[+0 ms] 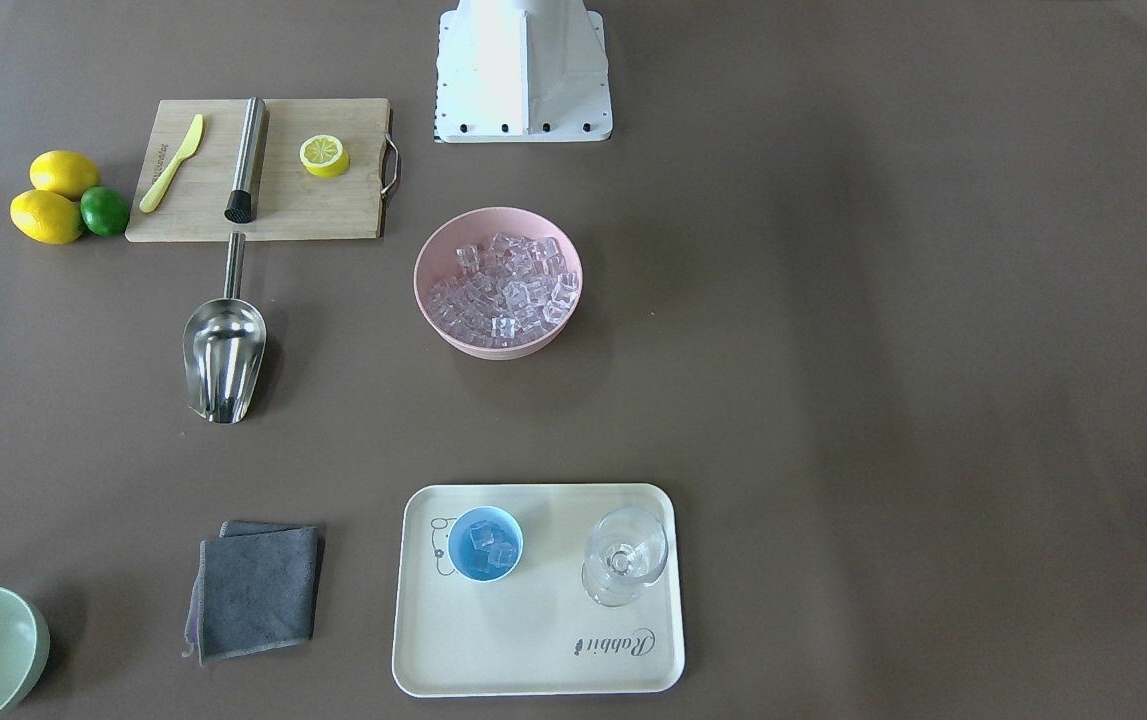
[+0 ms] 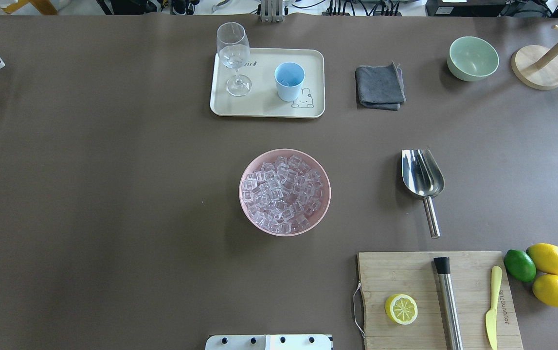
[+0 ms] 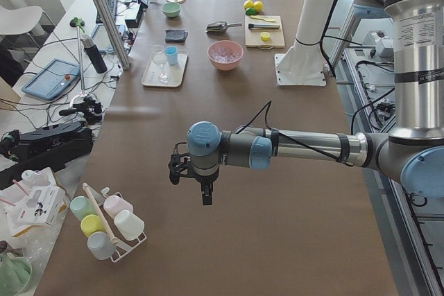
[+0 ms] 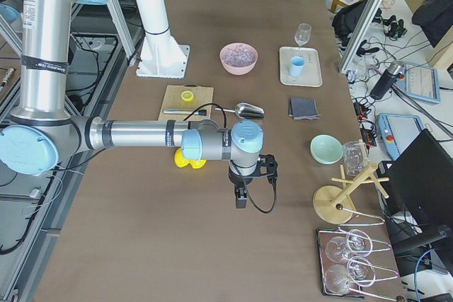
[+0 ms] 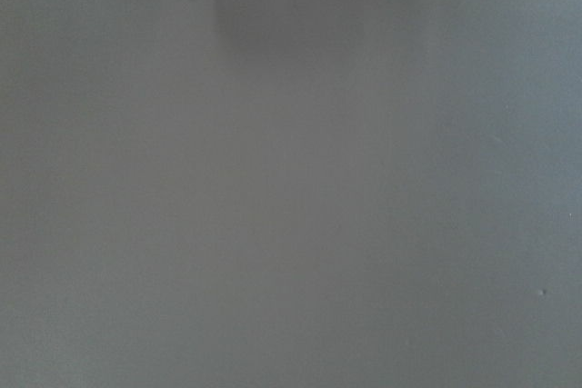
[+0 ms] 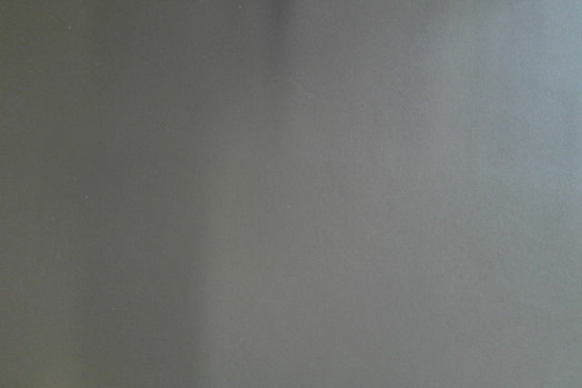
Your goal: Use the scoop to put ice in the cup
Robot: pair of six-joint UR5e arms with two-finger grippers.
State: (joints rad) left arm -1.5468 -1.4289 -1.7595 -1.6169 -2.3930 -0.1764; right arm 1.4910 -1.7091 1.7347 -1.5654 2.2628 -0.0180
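Long table [image 2: 113, 204] with a matte brown covering, evenly lit, shadows soft. Beside it, in the exterior left view, a pale bench [image 3: 69, 15] carries loose cables [image 3: 31, 112]. An aluminium post [image 3: 104, 15] rises at its edge, and a white chair [image 3: 19, 20] stands beyond.

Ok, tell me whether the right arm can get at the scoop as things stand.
Probably yes. The scoop lies alone on the table on that arm's side, rod handle free, just short of the cutting board. The right gripper hangs above the table, nothing tall between them.
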